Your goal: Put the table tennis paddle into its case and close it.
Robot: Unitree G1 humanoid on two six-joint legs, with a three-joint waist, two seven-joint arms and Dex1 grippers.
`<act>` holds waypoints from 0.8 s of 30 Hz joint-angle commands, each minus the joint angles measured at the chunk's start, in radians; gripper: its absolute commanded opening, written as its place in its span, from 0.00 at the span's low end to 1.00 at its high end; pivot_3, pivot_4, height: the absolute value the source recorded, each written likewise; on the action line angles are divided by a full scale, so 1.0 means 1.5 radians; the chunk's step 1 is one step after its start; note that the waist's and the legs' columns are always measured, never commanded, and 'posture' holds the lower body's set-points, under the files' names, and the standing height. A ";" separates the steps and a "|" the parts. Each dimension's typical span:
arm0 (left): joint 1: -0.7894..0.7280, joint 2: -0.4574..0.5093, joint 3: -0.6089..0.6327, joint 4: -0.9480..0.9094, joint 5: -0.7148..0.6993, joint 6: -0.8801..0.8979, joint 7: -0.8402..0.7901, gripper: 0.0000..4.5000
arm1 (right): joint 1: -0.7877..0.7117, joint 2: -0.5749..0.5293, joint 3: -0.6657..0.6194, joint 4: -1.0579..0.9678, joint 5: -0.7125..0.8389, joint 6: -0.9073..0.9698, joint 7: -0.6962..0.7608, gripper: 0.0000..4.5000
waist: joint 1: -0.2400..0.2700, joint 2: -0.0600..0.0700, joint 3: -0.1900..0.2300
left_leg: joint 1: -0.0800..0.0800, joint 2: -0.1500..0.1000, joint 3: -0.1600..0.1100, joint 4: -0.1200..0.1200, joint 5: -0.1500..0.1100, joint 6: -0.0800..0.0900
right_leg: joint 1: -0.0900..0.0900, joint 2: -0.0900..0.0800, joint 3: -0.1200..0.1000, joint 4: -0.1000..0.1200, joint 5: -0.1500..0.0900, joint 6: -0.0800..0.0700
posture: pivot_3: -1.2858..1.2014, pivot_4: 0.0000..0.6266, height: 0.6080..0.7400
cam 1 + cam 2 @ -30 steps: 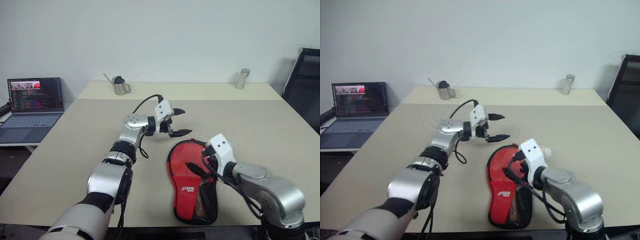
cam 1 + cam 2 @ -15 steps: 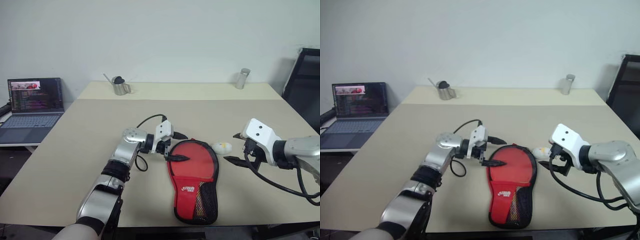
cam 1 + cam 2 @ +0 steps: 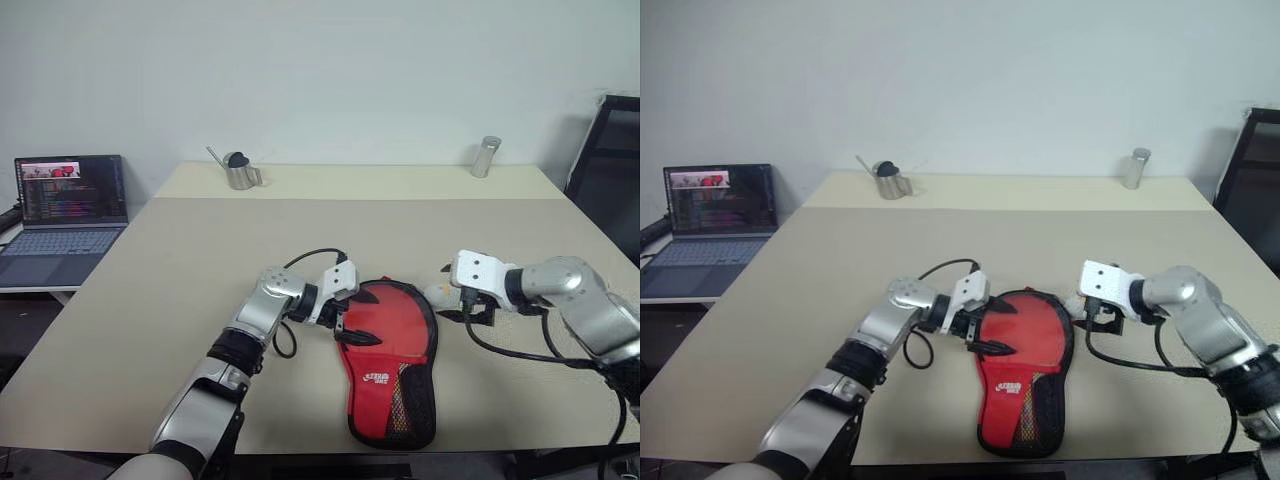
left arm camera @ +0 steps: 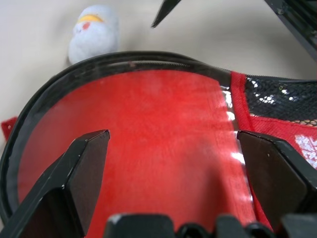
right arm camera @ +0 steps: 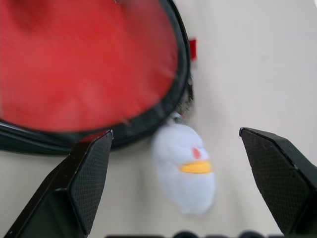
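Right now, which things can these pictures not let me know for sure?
- Case zip, shut or open: too small in the eye views, blurred in the right wrist view.
- White print on the case: too small.

An office or lab is showing: a laptop (image 3: 68, 203) is glowing beside a plain table (image 3: 200, 260), an office chair (image 3: 608, 170) standing by.
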 commanded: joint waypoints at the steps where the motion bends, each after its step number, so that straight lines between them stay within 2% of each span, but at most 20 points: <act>1: 0.004 0.003 -0.005 -0.046 -0.009 0.017 0.005 1.00 | -0.037 0.017 0.024 0.082 -0.062 -0.088 0.009 1.00 | 0.001 0.000 0.000 | 0.000 0.000 0.000 0.000 0.000 0.000 | 0.000 0.000 0.000 0.000 0.000 0.000 | 0.52 0.24 1.00; 6: 0.012 0.007 -0.006 -0.066 -0.011 0.033 0.009 1.00 | -0.074 0.042 0.044 0.184 -0.119 -0.174 0.012 1.00 | -0.001 0.000 0.000 | 0.000 0.000 0.000 0.000 0.000 0.000 | 0.000 0.000 0.000 0.000 0.000 0.000 | 0.52 0.24 1.00; 11: 0.014 0.009 -0.008 -0.073 -0.013 0.041 0.013 1.00 | -0.096 0.077 0.034 0.225 -0.132 -0.196 0.015 1.00 | -0.002 0.000 0.000 | 0.001 0.000 0.000 0.000 0.000 0.000 | 0.000 0.000 0.001 0.000 0.000 0.000 | 0.52 0.24 1.00; 14: 0.007 0.008 -0.013 -0.061 -0.008 0.039 0.013 1.00 | -0.099 0.090 0.029 0.228 -0.136 -0.202 0.019 0.86 | 0.000 0.000 0.000 | 0.000 0.000 0.000 0.000 0.000 0.000 | 0.000 0.000 0.001 0.000 0.000 0.000 | 0.52 0.24 1.00; 18: -0.019 -0.002 -0.016 -0.042 -0.014 0.046 0.007 1.00 | -0.095 0.094 0.025 0.221 -0.139 -0.198 0.028 0.55 | 0.000 0.000 0.000 | 0.000 0.000 0.000 0.000 0.000 0.000 | 0.000 -0.001 0.001 0.000 0.000 0.000 | 0.52 0.24 1.00; 24: -0.073 -0.024 -0.038 0.052 0.019 -0.017 0.015 1.00 | -0.092 0.092 0.020 0.214 -0.146 -0.190 0.031 0.11 | 0.000 0.001 0.000 | 0.000 0.000 0.001 0.000 0.000 0.000 | 0.000 0.000 0.001 0.000 0.000 0.000 | 0.52 0.24 1.00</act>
